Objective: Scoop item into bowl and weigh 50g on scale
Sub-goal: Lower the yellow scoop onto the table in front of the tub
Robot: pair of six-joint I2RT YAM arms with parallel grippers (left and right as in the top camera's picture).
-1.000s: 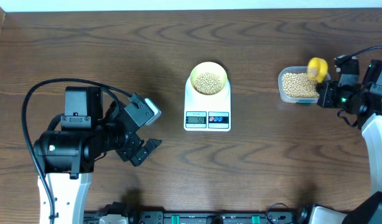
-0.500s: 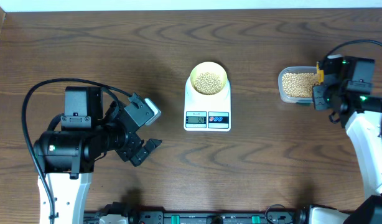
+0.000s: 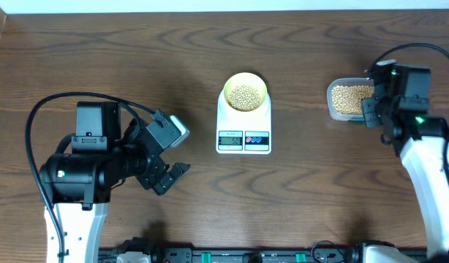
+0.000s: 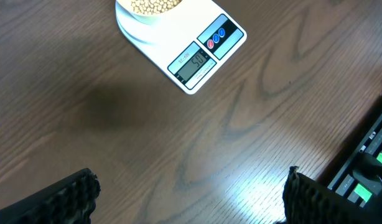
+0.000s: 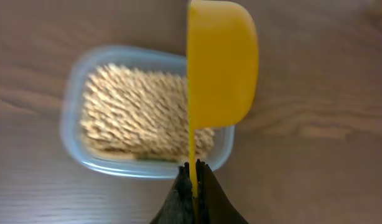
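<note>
The pale-yellow bowl [image 3: 225,90] holds tan beans [image 3: 245,96] and stands on the white scale [image 3: 243,126]. The scale's display [image 4: 192,64] reads about 50. My right gripper [image 5: 193,169] is shut on the thin handle of the bright yellow scoop [image 5: 222,62]. It holds the scoop on edge over the right end of the clear tub [image 5: 73,134] of beans [image 5: 135,112]. In the overhead view this gripper [image 3: 371,109] is at the tub's right end, and the arm hides the scoop. My left gripper [image 3: 176,155] is open and empty, left of the scale; its fingers also show in the left wrist view [image 4: 188,205].
The clear tub [image 3: 331,102] stands right of the scale, well apart from it. The scale [image 4: 197,56] and bowl [image 4: 132,14] lie ahead of the left gripper. A rail with cables runs along the table's front edge [image 3: 232,256].
My right arm has turned its wrist over the tub's right end. The scoop, seen above the tub a second ago, is now under the arm in the overhead view. The left arm has not moved.
</note>
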